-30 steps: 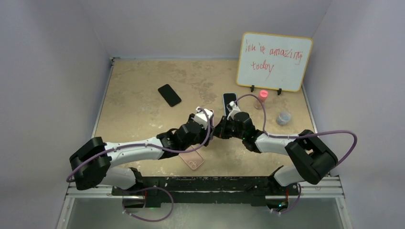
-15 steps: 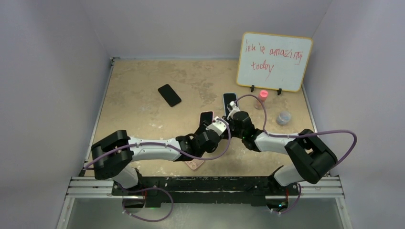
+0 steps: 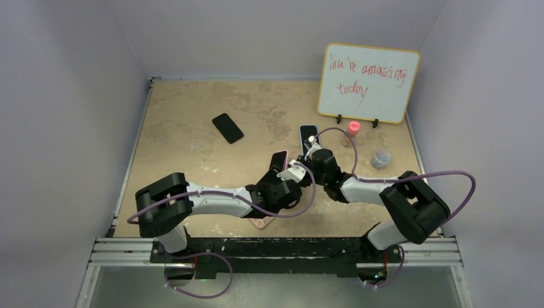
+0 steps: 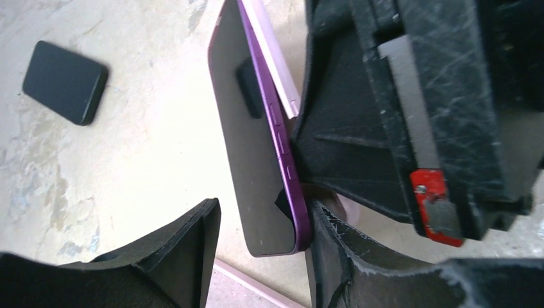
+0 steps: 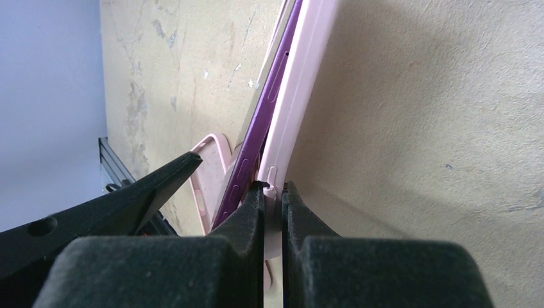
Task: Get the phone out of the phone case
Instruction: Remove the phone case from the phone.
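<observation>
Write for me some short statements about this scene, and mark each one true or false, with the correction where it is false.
1. The right gripper is shut on the rim of the pink case. True.
2. The purple phone lies flat. False: it is tilted up on edge.
3. A black phone lies alone, apart from both grippers. True.
4. The whiteboard is blank. False: it bears red handwriting.
5. The left gripper is far from the purple phone. False: its fingers stand on either side of it.

Mottled beige tabletop (image 3: 192, 115), pale lilac walls (image 3: 64, 96)
</observation>
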Motion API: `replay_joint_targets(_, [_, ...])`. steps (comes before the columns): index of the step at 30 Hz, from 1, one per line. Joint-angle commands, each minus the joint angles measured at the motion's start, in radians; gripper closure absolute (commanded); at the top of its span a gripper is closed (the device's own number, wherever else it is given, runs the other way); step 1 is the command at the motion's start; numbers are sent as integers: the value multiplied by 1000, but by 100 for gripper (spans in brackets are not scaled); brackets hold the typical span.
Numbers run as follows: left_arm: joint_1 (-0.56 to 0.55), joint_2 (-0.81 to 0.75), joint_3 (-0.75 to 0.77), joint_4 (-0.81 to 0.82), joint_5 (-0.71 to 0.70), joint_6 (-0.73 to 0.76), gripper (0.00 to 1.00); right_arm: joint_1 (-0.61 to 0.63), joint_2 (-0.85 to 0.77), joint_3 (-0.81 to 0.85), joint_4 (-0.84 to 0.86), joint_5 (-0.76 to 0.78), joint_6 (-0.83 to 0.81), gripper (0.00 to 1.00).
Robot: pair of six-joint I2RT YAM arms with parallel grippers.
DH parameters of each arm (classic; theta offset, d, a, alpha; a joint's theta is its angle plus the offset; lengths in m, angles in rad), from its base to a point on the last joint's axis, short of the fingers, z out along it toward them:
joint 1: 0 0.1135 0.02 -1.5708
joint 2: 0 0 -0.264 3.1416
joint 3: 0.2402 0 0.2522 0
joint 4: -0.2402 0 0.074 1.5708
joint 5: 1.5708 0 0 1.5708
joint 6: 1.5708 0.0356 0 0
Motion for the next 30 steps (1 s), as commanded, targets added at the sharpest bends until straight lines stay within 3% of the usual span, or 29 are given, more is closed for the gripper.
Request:
replay_joint_targets(1, [4, 1, 27, -75, -161, -50, 50, 1, -33, 31, 66, -23, 31, 100])
replay_joint_targets(7, [6, -10, -9, 15, -179, -33, 52, 1, -26, 42, 87, -51, 39, 100])
replay_joint_targets(9, [6, 5, -1, 41, -181, -16, 57, 1, -20, 48, 93, -62, 40, 100])
replay_joint_targets(12, [6, 13, 6, 97, -184, 15, 75, 1, -15, 43, 87, -80, 45, 100])
replay_joint_targets(15, [4, -5, 27, 68, -169, 15, 97, -2, -20, 31, 72, -45, 41, 100])
replay_joint_targets(16, [4, -18, 30, 27, -157, 10, 100, -4, -21, 31, 59, -33, 29, 100])
replay_joint_targets(21, [-7, -141, 37, -103, -62, -42, 100, -40, -6, 46, 4, -18, -35, 100])
replay_joint_targets(30, [-8, -351, 76, -356, 57, -91, 100, -91, 15, 104, -232, -48, -293, 100])
